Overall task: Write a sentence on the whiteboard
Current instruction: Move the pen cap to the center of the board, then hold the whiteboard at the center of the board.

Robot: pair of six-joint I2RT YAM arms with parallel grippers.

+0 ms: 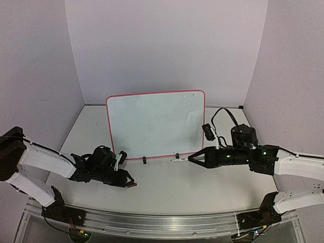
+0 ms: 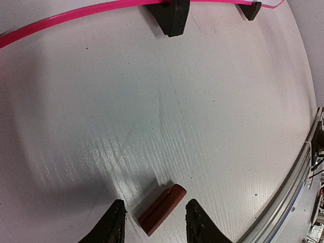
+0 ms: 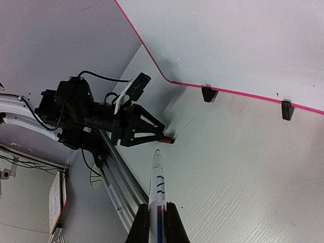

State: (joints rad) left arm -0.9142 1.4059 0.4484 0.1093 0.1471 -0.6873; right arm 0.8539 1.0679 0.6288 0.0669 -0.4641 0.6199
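The whiteboard (image 1: 157,124) stands upright at the back on two black clip feet (image 1: 144,160), red-rimmed and glossy. No sentence shows on its face. My left gripper (image 1: 132,183) is low over the table, open, its fingers (image 2: 115,223) on either side of a small red marker cap (image 2: 163,208) that lies flat without touching them. My right gripper (image 3: 157,210) is shut on a white marker (image 3: 158,177) with its bare tip pointing toward the left gripper (image 3: 164,136) and cap (image 3: 168,140). From above, the marker (image 1: 179,159) sticks out just in front of the board's lower right edge.
An aluminium rail (image 1: 162,223) runs along the near table edge, close behind the left gripper (image 2: 283,192). Lilac walls enclose the table on three sides. The board's pink rim (image 2: 76,15) and feet (image 2: 171,15) lie ahead of the left gripper.
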